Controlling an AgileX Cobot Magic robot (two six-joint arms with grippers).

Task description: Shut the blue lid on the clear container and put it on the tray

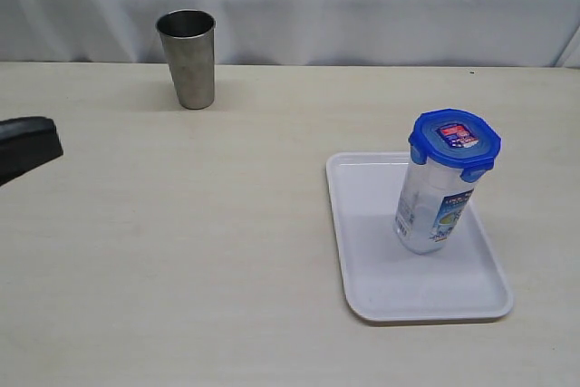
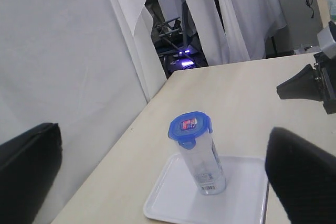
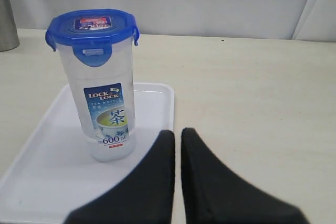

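Observation:
The clear container [image 1: 433, 206] stands upright on the white tray [image 1: 426, 292], with the blue lid [image 1: 454, 140] sitting on its top and the flaps down. My left gripper [image 2: 164, 132] is open and empty, far to the left of the tray. Only a black part of the robot shows at the exterior view's left edge. My right gripper [image 3: 177, 132] is shut on nothing, well above the table and apart from the container [image 3: 105, 103]. The lid [image 3: 92, 27] and the tray [image 3: 152, 103] show there too.
A tapered steel cup [image 1: 188, 59] stands at the back left of the table, near the white curtain. A black part of my right arm [image 2: 310, 85] hangs over the table beyond the tray [image 2: 163, 203].

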